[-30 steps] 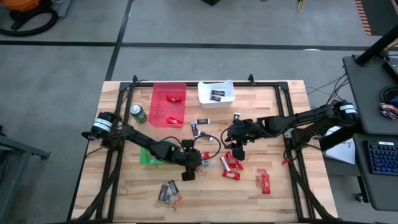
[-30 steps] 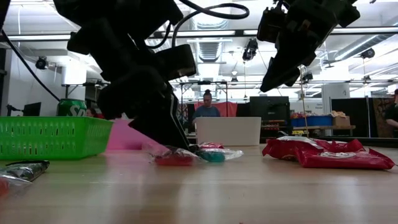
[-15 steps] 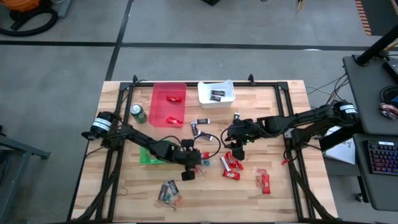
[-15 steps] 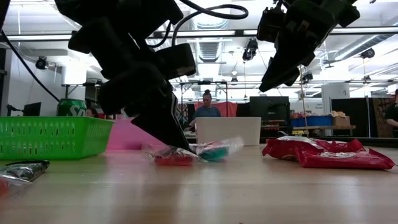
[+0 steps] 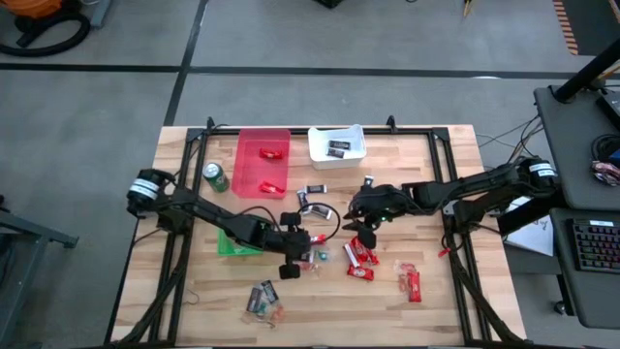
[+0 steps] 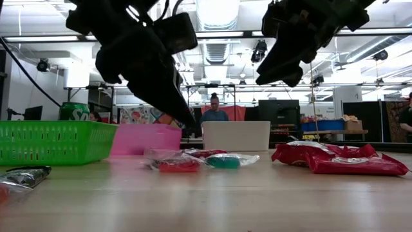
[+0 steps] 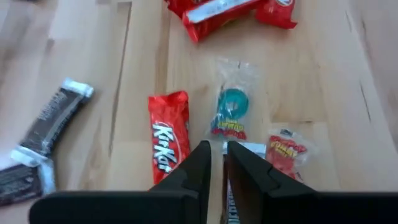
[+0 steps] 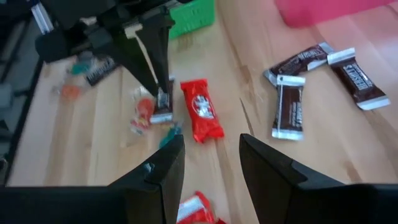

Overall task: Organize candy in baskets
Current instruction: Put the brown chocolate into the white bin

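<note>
The left gripper (image 7: pixel 216 163) is shut and empty above a small dark candy bar (image 8: pixel 164 103) on the table. Next it must open and go down to grasp the bar. The right gripper (image 8: pixel 210 163) waits open.

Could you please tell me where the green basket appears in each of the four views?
High view: green basket, left of centre, partly under the left arm.
Low view: far left, on the table.
Left wrist view: not in it.
Right wrist view: at the upper edge.
Shared landmark: the left gripper, shut and empty above a dark mini bar.
</note>
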{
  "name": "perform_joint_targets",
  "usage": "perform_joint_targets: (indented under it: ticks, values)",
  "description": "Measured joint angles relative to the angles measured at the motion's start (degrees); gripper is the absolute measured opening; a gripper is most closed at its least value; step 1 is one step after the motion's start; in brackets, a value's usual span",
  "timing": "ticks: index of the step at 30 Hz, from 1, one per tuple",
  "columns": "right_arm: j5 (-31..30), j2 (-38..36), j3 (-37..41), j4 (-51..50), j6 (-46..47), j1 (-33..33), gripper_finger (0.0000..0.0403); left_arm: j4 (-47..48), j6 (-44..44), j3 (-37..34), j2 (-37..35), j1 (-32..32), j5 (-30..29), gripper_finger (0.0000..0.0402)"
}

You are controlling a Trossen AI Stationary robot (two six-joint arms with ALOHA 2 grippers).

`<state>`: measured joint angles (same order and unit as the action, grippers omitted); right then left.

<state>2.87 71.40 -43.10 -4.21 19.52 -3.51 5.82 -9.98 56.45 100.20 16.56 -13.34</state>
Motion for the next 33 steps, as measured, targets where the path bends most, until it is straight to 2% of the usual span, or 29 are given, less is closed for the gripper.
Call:
perform_joint_targets:
  ticks: [5, 9, 12, 19, 22, 26, 33]
  values:
    - [0.01, 0.01, 2.03, 3.20, 2.74, 0.00, 0.0146, 2.77, 1.48, 0.03, -0.82, 0.16, 5.58, 0.0038]
    - [0.00, 0.02, 2.76, 3.21, 2.61, 0.00, 0.0146, 5.72, 2.90, 0.02, -0.12, 0.34, 6.84, 0.0048]
    - [-0.02, 0.02, 2.85, 3.34, 2.55, 0.00, 0.0146, 6.51, 4.24, 0.02, 0.47, 0.57, 6.89, 0.0075]
    - [-0.02, 0.02, 2.85, 3.29, 2.34, 0.00, 0.0146, 7.77, 4.79, -0.02, 0.66, 0.66, 6.34, 0.0170]
    - [0.00, 0.02, 2.85, 3.29, 1.51, 0.00, 0.0146, 7.73, 4.60, -0.02, 0.89, 0.66, 6.36, 0.0196]
    - [0.00, 0.02, 2.85, 3.29, 0.40, 0.00, 0.0146, 7.54, 4.47, -0.02, 1.70, 0.63, 6.38, 0.0202]
    - [0.00, 0.02, 2.85, 3.37, -0.10, 0.00, 0.0146, 6.98, 3.13, -0.02, 2.99, 0.59, 6.86, 0.0187]
